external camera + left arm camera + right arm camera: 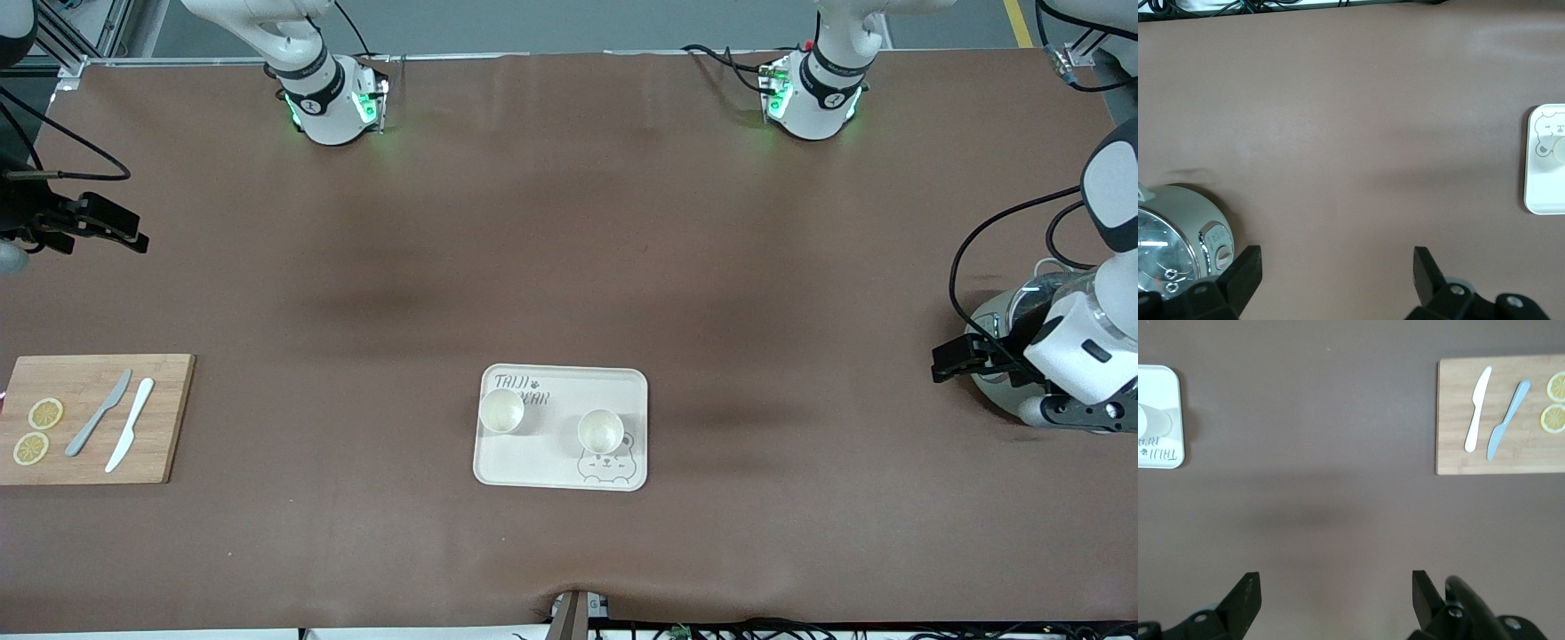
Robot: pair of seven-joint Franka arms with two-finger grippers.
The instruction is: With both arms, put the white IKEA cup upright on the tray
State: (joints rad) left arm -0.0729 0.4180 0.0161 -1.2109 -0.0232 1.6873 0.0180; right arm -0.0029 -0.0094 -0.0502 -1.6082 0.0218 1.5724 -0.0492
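Two white cups stand upright on the cream tray (533, 462), one (500, 412) over the lettering and one (600, 431) by the bear drawing. The tray lies in the middle of the table, toward the front camera. My right gripper (124, 233) hangs open and empty over the bare mat at the right arm's end of the table. The right wrist view shows its gripper (1337, 587) open, with the tray's edge (1165, 450) and part of a cup (1151, 420). My left gripper (947, 363) is open and empty at the left arm's end; its wrist view shows the gripper (1337, 267) and the tray's corner (1538, 193).
A bamboo cutting board (169, 427) lies at the right arm's end with a grey knife (98, 413), a white knife (130, 424) and two lemon slices (44, 413). A round glass-lidded kettle (1185, 227) sits right beside the left gripper. Brown mat covers the table.
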